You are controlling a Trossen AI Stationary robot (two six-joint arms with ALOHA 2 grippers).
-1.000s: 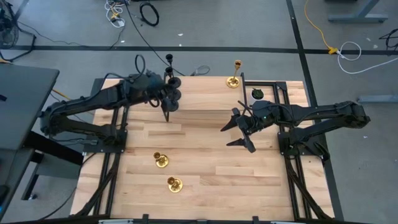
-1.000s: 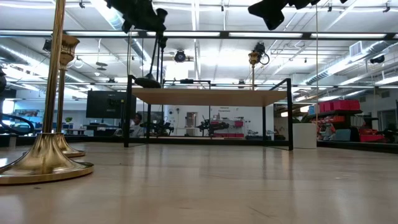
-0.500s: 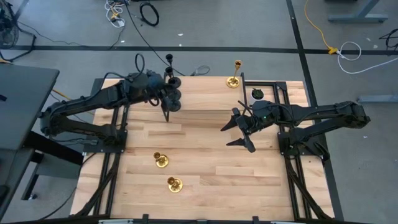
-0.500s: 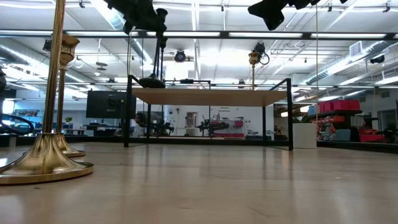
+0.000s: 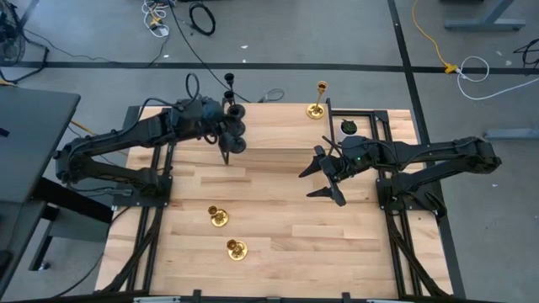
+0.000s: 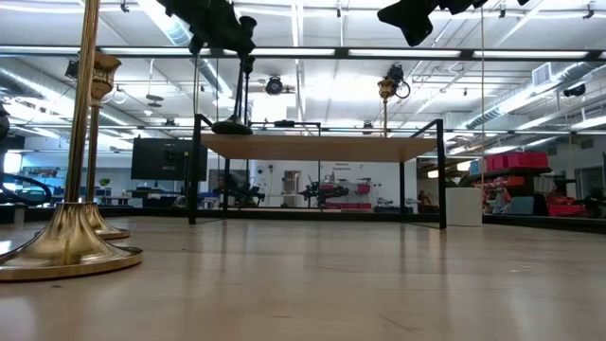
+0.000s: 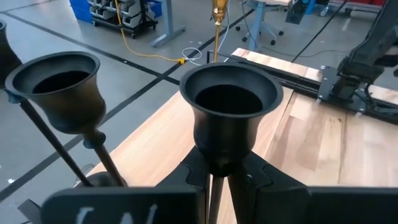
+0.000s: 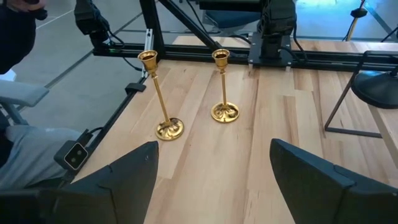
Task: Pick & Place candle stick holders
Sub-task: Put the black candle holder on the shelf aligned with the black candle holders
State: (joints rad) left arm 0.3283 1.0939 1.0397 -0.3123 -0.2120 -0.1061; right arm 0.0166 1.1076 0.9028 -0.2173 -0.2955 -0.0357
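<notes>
My left gripper (image 5: pixel 229 135) is shut on a matte black candle stick holder (image 7: pixel 229 102) at the left end of a raised wooden shelf (image 5: pixel 278 126). In the low view its round base (image 6: pixel 232 124) is at the shelf top; I cannot tell whether it rests there. A second black holder (image 7: pixel 59 81) stands just beside it. A gold holder (image 5: pixel 317 101) stands on its base at the shelf's far right. Two gold holders (image 5: pixel 217 216) (image 5: pixel 236 249) stand on the table near the front left. My right gripper (image 5: pixel 324 178) is open and empty over the table's middle right. My left gripper pinches the black holder's thin stem (image 7: pixel 217 186) between its two fingers (image 7: pixel 186 180), just below the flared cup. The cup stands clear beyond the fingertips. The holder is about upright, its stem running down to the base at the shelf's left end.
A black round base (image 5: pixel 349 127) lies by the left end of the shelf, whose thin black legs (image 8: pixel 339 106) stand on the table. The right wrist view shows the two gold holders (image 8: pixel 168 127) (image 8: pixel 224 112) ahead. Bare wood lies between the shelf and the table's front edge.
My left gripper has shifted a little toward the table's right edge with the black holder. In the low view the holder's base was tilted by the shelf's left end and has come level at the shelf top. My right arm has kept still.
</notes>
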